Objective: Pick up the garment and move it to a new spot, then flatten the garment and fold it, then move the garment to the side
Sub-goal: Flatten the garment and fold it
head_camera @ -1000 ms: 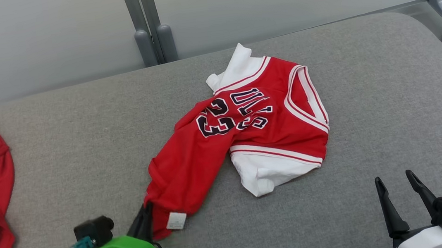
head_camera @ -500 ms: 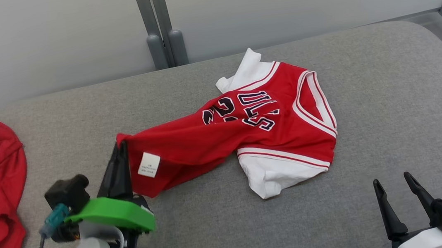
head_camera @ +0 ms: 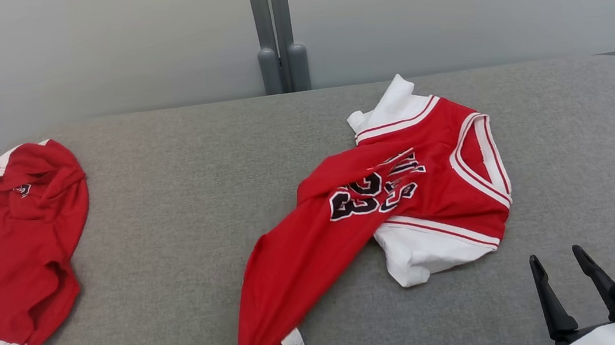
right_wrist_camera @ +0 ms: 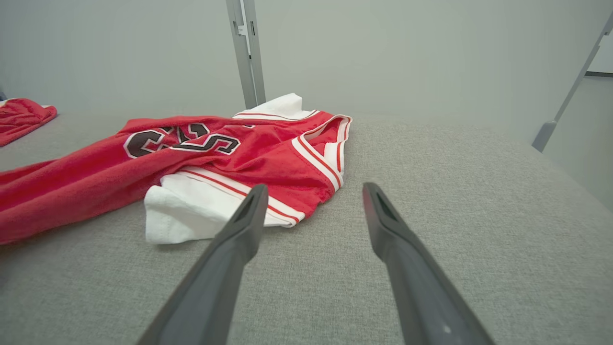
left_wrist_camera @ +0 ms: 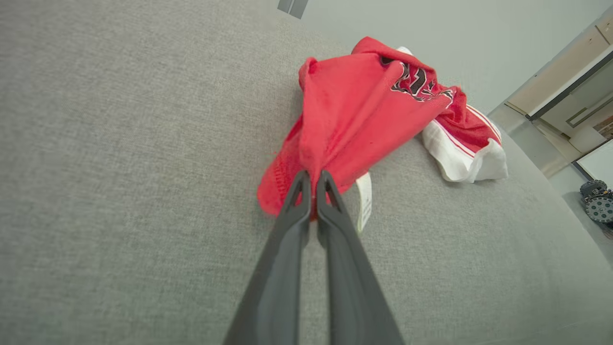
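The left gripper [left_wrist_camera: 312,181] has its two long dark fingers pressed together, the tips pinching a corner of the garment [left_wrist_camera: 354,110]. The right gripper [head_camera: 556,259] sits low at the right, fingers spread wide and pointing forward, apart from the cloth.

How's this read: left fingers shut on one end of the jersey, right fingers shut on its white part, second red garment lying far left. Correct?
One error: the right fingers are open and hold nothing, apart from the jersey, as the right wrist view shows. The left fingers shut on one end of it and the second red garment far left both hold.
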Robot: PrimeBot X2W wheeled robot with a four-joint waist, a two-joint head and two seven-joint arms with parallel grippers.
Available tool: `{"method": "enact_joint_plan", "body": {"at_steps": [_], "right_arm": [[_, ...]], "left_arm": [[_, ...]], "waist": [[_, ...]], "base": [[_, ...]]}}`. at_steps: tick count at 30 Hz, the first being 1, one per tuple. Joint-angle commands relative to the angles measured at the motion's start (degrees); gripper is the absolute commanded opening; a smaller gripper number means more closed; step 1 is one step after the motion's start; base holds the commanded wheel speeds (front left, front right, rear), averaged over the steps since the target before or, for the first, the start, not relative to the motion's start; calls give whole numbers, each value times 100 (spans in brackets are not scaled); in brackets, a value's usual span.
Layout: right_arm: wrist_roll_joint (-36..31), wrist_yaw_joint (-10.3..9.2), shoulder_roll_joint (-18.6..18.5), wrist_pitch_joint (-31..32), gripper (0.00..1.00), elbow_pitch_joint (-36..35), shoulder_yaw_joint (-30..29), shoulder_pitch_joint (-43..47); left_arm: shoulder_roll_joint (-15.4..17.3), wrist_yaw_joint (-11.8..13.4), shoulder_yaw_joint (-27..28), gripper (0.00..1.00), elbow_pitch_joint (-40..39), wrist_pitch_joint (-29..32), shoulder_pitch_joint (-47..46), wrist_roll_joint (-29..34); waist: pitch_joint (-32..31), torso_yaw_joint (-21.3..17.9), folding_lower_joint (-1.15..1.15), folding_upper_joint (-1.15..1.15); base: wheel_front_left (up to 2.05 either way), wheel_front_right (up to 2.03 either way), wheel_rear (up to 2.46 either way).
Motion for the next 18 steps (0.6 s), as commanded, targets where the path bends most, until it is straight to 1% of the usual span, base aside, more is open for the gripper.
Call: {"method": "enact_joint_plan", "body": {"at_steps": [1, 5, 8, 9, 10, 12, 13, 15, 17, 18], "right_arm": [[-15, -1, -8, -18, 100, -19, -6, 30], [-13, -1, 27, -18, 100, 12, 61, 31], [-19, -1, 45, -18, 100, 32, 95, 31], [-21, -1, 48, -18, 100, 39, 104, 28], [-27, -1, 49, -18, 100, 46, 117, 21], [-28, -1, 23, -18, 100, 58, 151, -31], [-25, -1, 6, -18, 100, 56, 156, -58], [-31, -1, -16, -18, 100, 54, 150, -84], [-37, -1, -28, -18, 100, 34, 131, -91], [-50, -1, -34, -18, 100, 13, 114, -88]], "left_arm": [[-10, -11, -38, 0, -7, -16, 126, -25], [-79, -11, -332, 0, 273, -17, 278, -66], [-123, -12, -500, 0, 634, -11, 174, -207], [-131, -12, -528, 4, 742, -11, 91, -234], [-135, -12, -585, 32, 863, -11, 29, -285], [-149, -12, -746, 100, 1040, -5, -58, -461], [-147, -12, -814, 100, 1106, 41, -86, -579], [21, -12, -940, 100, 1202, 61, -168, -638], [194, -11, -891, 100, 1182, 25, -252, -672], [266, -11, -779, 100, 1091, 13, -296, -630]], "waist": [[-36, 169, 0, 0], [-30, 294, 0, 0], [-33, 346, 0, 0], [-35, 355, 0, 0], [-38, 352, 0, 0], [-41, 315, 0, 0], [-41, 290, 0, 0], [-50, 229, 0, 0], [-48, 168, 0, 0], [-47, 134, 0, 0]], "base": [[0, 0, 0], [0, 0, 0], [0, 0, 0], [0, 0, 0], [0, 0, 0], [0, 0, 0], [0, 0, 0], [0, 0, 0], [0, 0, 0], [0, 0, 0]]}}
